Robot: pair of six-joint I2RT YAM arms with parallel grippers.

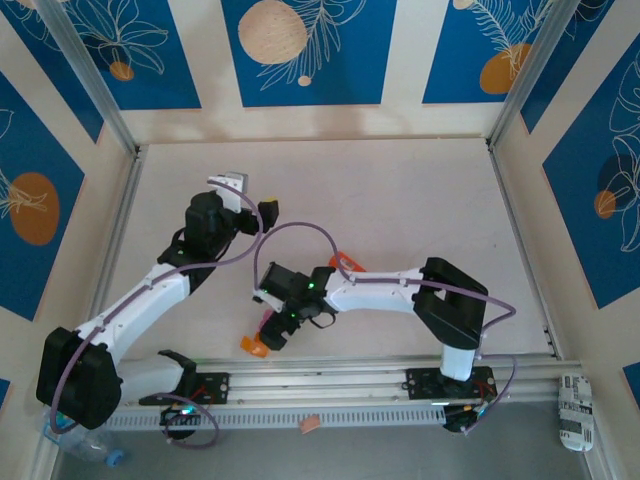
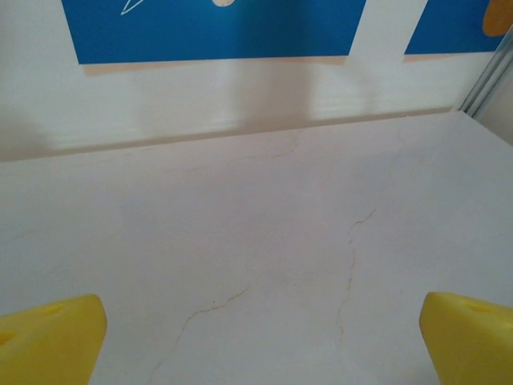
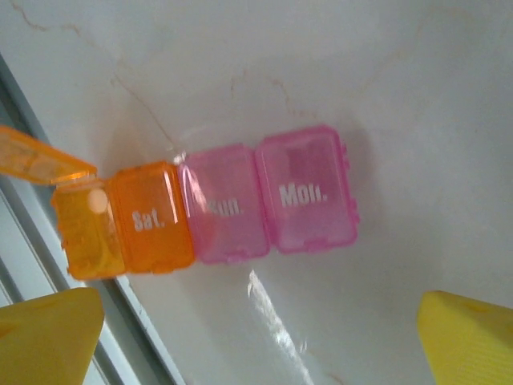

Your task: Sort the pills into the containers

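— Where are the containers (image 3: 232, 204)?
— On the worktop (image 3: 385, 96), just beside the rail (image 3: 20, 233), orange end nearest it, one lid up. My right pincer (image 3: 256, 337) hangs above, spread, pinching nothing.
— And your left pincer (image 2: 256, 337)?
— Spread too, far from the rail.

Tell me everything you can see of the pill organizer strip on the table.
The containers form a strip of joined translucent plastic boxes: pink Mon. and Sun., orange Sat., all shut, then an orange end box with its lid flipped open and a pale spot inside, perhaps a pill. It lies flat on the white table, orange end by the metal rail. Nothing else touches it.
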